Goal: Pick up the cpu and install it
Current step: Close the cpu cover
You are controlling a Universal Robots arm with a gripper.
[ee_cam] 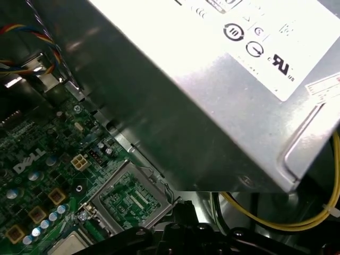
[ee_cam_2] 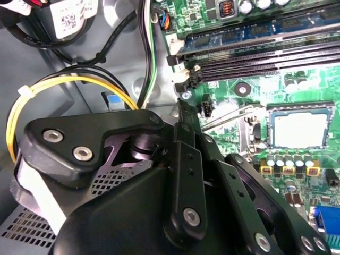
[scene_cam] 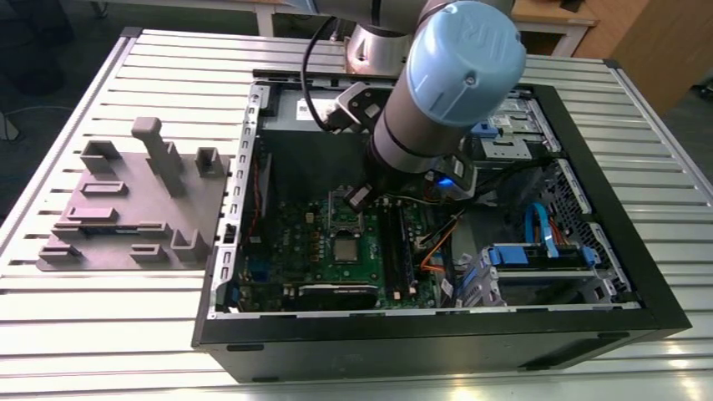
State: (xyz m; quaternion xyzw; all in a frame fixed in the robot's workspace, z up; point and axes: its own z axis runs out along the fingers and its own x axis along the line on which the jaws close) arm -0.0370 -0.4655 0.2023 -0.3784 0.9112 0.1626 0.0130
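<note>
Exterior view gives us the layout: the arm reaches down into an open computer case (scene_cam: 446, 338) lying on its side on a slatted table (scene_cam: 100, 334), so that the motherboard (scene_cam: 317, 269) faces up and can be reached from above. The gripper (scene_cam: 359, 198) hangs low over the board, just beside the processor socket (scene_cam: 347, 248) and close to the power supply (scene_cam: 306, 109). The gripper is closed; the second wrist view looks along the back of its black linkage.

In the second wrist view the cpu (ee_cam_2: 297, 125) appears as a pale silver-grey square lying flat inside the socket frame, apart from the gripper and touched by nothing. We judge that it is already seated in its place, though we cannot confirm that it sits fully flush. The retention lever (ee_cam_2: 228, 114) stands swung away from the socket. In the first wrist view the load plate (ee_cam: 127, 199) is tilted up on its hinge, which would be why the chip lies exposed rather than clamped.

A grey fixture block (scene_cam: 134, 209) sits on the table at the exterior view's left, right beside the case. We take it for a holder that presents parts for picking.
</note>
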